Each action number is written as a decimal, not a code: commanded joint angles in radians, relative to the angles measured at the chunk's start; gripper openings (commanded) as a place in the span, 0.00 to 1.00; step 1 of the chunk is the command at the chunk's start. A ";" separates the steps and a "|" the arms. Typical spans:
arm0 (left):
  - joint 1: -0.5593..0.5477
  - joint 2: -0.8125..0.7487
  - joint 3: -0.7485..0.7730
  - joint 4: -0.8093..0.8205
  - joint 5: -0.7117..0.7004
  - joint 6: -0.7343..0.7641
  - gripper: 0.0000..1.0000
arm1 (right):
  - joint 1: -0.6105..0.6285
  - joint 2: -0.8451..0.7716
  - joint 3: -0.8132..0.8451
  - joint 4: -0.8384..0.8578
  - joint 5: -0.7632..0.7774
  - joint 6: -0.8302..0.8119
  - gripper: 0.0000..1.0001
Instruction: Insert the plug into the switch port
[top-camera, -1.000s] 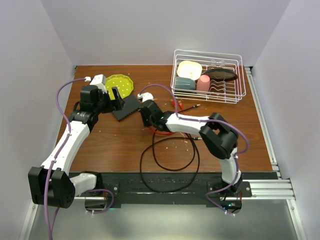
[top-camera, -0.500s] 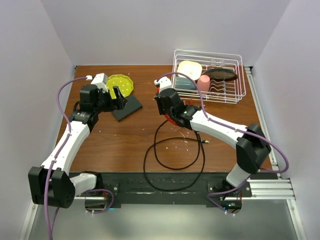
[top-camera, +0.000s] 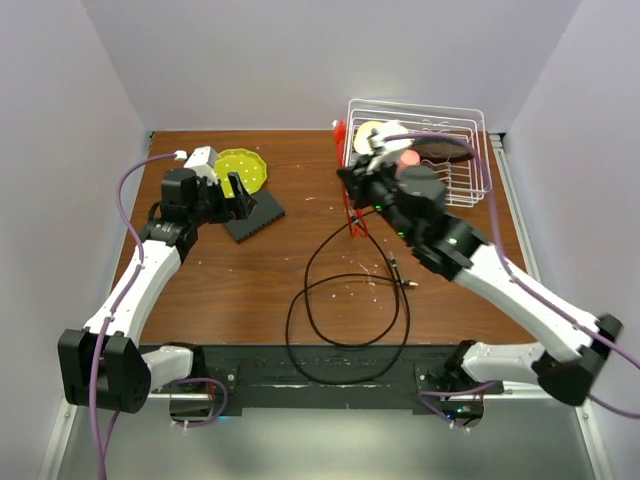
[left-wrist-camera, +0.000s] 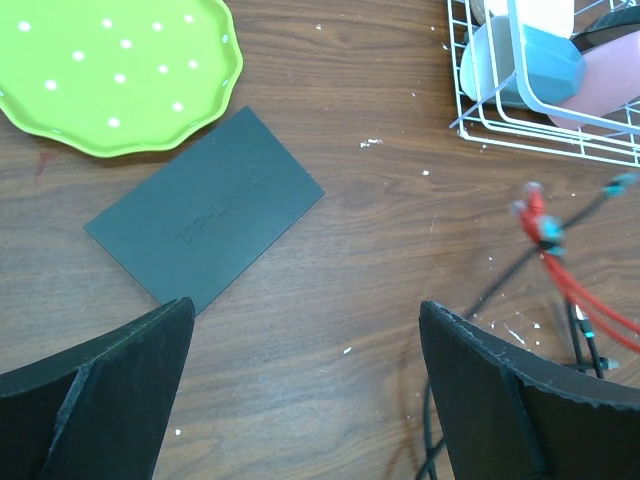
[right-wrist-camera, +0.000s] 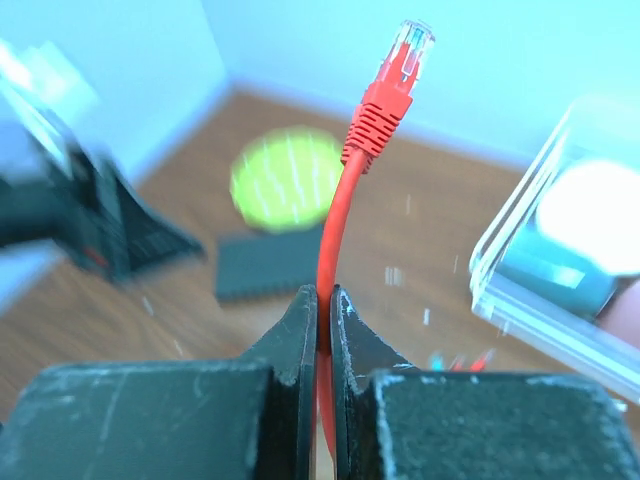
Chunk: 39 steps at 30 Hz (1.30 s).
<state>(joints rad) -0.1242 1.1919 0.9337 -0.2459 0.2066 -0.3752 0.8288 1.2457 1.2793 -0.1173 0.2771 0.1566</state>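
Note:
The flat black switch box (top-camera: 254, 215) lies on the table beside the yellow-green plate (top-camera: 238, 170); its ports do not show clearly. It also shows in the left wrist view (left-wrist-camera: 205, 210) and, blurred, in the right wrist view (right-wrist-camera: 268, 263). My left gripper (top-camera: 238, 196) hovers at the box's left end, open and empty (left-wrist-camera: 305, 305). My right gripper (top-camera: 352, 176) is raised near the rack and shut on the red cable (right-wrist-camera: 335, 240) below its plug (right-wrist-camera: 404, 55). The plug (top-camera: 340, 131) points up, well to the right of the box.
A white wire dish rack (top-camera: 482, 160) with cups and bowls stands at the back right, close to my right gripper. A black cable (top-camera: 345, 300) loops over the middle front of the table. Red cable and teal-tipped wires (left-wrist-camera: 545, 250) lie right of the box.
My right arm has lifted and swung right and back, carrying the red plug from beside the box to near the rack. The left arm and box have barely moved.

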 joint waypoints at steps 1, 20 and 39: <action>0.005 0.002 -0.009 0.033 0.016 0.007 1.00 | -0.003 -0.150 0.072 0.056 0.085 -0.046 0.00; 0.005 0.032 -0.016 0.066 0.059 -0.018 1.00 | -0.003 -0.249 -0.018 -0.065 0.366 -0.141 0.00; 0.005 0.037 -0.015 0.066 0.065 -0.022 1.00 | -0.002 0.113 -0.301 -0.071 -0.168 -0.012 0.52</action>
<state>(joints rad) -0.1242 1.2266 0.9180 -0.2230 0.2367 -0.3832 0.8238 1.3994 0.9405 -0.2420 0.1757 0.1390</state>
